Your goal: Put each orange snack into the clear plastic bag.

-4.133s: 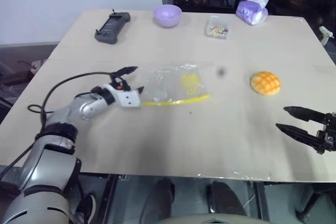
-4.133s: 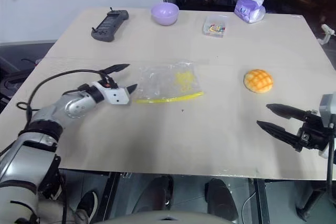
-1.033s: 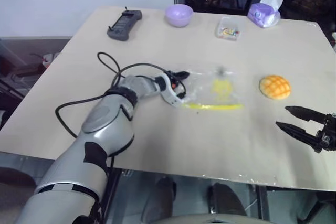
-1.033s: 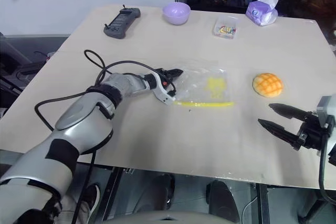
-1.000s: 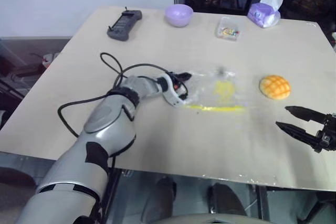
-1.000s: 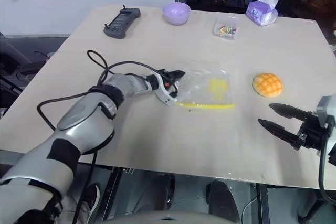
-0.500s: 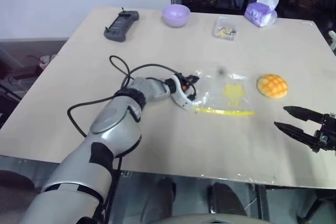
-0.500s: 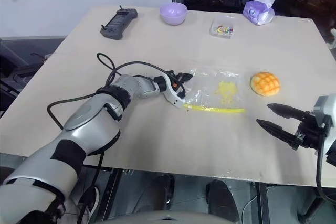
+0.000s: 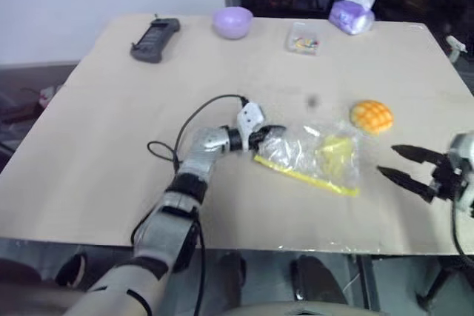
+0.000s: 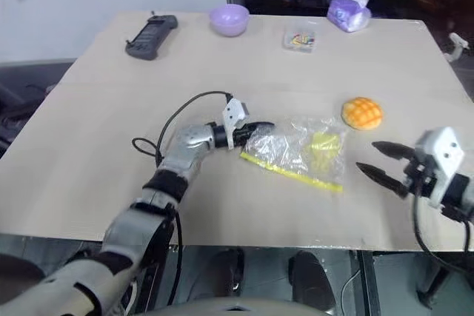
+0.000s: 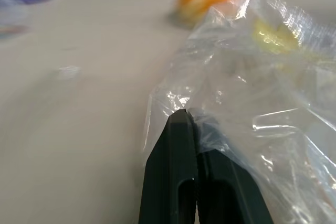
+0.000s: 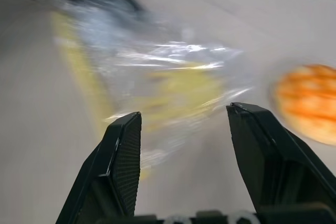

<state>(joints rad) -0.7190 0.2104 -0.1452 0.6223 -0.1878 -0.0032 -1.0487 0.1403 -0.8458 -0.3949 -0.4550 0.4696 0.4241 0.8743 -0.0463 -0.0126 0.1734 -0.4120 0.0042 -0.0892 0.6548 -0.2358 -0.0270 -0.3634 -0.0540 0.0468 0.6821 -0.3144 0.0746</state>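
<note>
- Clear plastic bag [image 9: 315, 157]: our left gripper [image 9: 268, 134] has just clamped its corner, dragging it nearer the orange snack [image 9: 371, 116].
- Right gripper [image 9: 404, 165]: apart, empty, ready for loading.

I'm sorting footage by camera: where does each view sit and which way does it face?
Head views: above the beige table, looking down; both arms show.
Left wrist: along the left tool, shut on the crinkly clear plastic bag.
Right wrist: between open right tool fingers.
All views share the bag and round orange snack.
</note>
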